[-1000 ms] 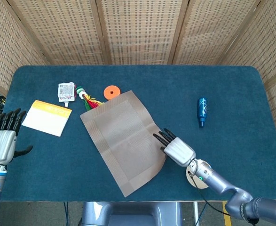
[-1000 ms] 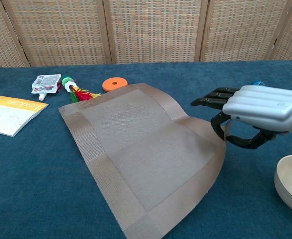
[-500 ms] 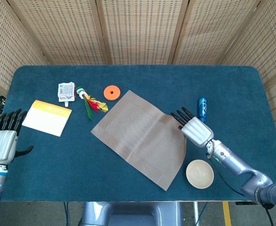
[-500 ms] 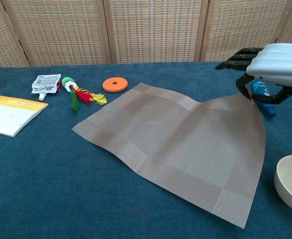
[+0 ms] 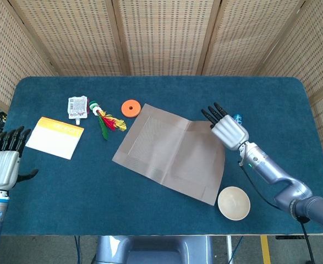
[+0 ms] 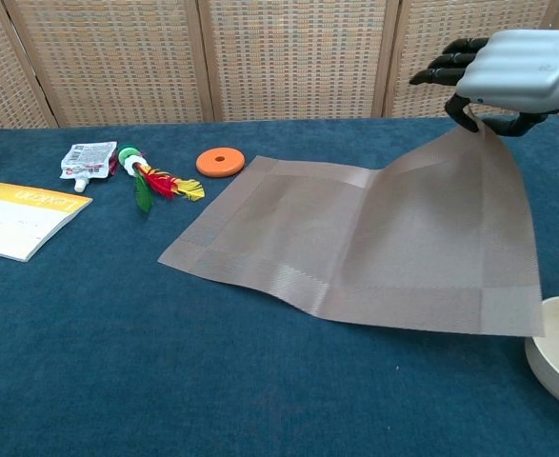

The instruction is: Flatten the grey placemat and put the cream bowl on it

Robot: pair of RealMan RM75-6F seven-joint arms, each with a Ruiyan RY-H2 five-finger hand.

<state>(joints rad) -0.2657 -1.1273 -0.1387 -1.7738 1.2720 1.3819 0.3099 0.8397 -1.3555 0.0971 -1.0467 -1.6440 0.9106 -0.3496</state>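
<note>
Right hand: pinches one edge of the grey placemat and holds that edge up off the table; the other fingers stick out.
Grey placemat: hangs down from the right hand; the left part lies flat on the blue table.
Cream bowl: on the table, below the right hand, by the mat's near corner.
Left hand: far from the mat, fingers apart, holding nothing.

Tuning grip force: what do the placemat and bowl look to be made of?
Grey placemat: likely woven vinyl or fabric, matte; visible weave, and it drapes from the right robot hand. Cream bowl: smooth and rigid, ceramic or plastic; cannot tell which.
</note>
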